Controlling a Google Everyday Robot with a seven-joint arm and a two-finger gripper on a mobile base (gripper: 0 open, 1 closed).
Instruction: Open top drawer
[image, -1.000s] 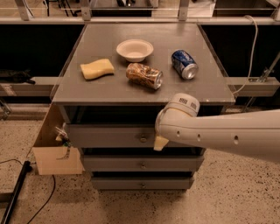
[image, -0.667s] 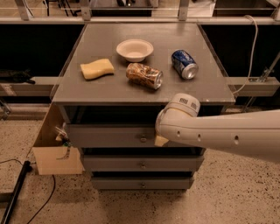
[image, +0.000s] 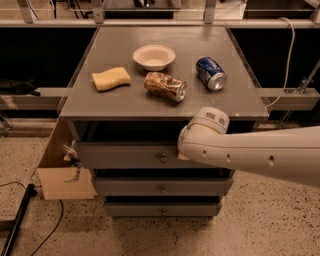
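White robot arm (image: 260, 155) reaches in from the right, nearest the camera, and crosses the right half of the cabinet front. The gripper (image: 182, 155) sits at the arm's tip, against the grey wooden top drawer (image: 120, 155), just right of its small round brass-coloured knob (image: 163, 159). The wrist housing covers most of the gripper, so whether it is spread or closed cannot be told.

Top drawer is the uppermost and tallest of three fronts, directly under the grey cabinet top (image: 125, 100). Below it are the narrower middle drawer (image: 130, 187) and the bottom drawer (image: 135, 209).

Compared with the view a second ago, arm and drawer front hold nearly the same positions; the gripper's yellow fingertip has drawn behind the wrist.

An open brown cardboard box (image: 60, 182) stands left of the cabinet, with a black cable (image: 50, 230) on the speckled floor.

On the cabinet top, front to back:
- yellow rectangular sponge (image: 110, 78)
- crumpled brown drinks can, lying on its side (image: 165, 86)
- blue drinks can (image: 210, 73), lying on its side
- round white bowl (image: 154, 56), farthest back

Print on the cans is not legible. Small dark label marks on the wrist housing are also unreadable.
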